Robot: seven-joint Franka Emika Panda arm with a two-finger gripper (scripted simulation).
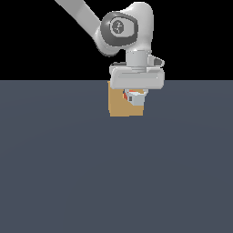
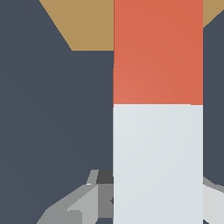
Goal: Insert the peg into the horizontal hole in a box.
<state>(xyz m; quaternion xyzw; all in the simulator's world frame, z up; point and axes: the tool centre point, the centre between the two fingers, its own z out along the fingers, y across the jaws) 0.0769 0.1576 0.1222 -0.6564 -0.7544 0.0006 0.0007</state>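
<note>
The peg (image 2: 158,109) sits in the claw (image 1: 133,96). In the wrist view it fills the middle of the frame as a broad bar, its white half towards the claw's grey fingers (image 2: 87,199) and its orange-red half running on towards the box (image 2: 87,24). Grey finger parts show on either side of the white half, pressed against it as far as one can see, so the claw is clamped on the peg at its white end. In the exterior view only a small scrap of orange-red and white shows under the hand, directly in front of the tan box (image 1: 119,103). The orange-red end overlaps the box in both views, but whether it touches the face or has entered it cannot be told. The hole itself is not visible, being covered by the peg and the hand.

There is one peg, one box, one arm and one claw. The box stands on the dark grey-blue table (image 1: 116,173), towards its far edge and about midway across the exterior view.

The arm comes down from the exterior view's upper left. Its last rounded joint is bent over above the box, and the wide pale hand hangs level across the top of the box.
</note>
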